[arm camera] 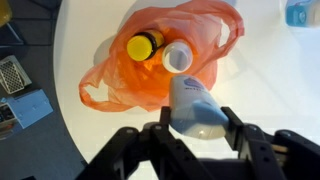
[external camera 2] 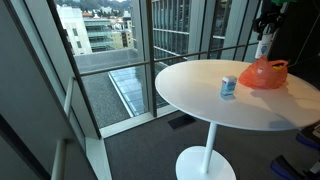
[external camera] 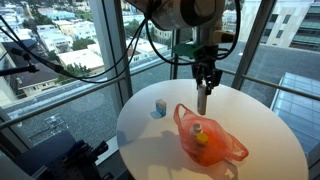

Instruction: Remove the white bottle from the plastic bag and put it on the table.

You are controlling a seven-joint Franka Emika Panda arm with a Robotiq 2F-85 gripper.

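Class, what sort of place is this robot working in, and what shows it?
Probably an upper floor of a high-rise office or lab: floor-to-ceiling windows look down on city buildings, and a round white pedestal table stands beside the glass.

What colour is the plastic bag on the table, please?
The plastic bag is translucent orange, clearest in the wrist view.

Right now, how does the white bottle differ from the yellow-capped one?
Hold: the white bottle is clamped in the gripper above the bag. The yellow-capped bottle sits loose inside the bag.
Colour: the white bottle is white with some blue. The yellow-capped bottle has a yellow top on a darker body.
Shared: both look roughly upright.
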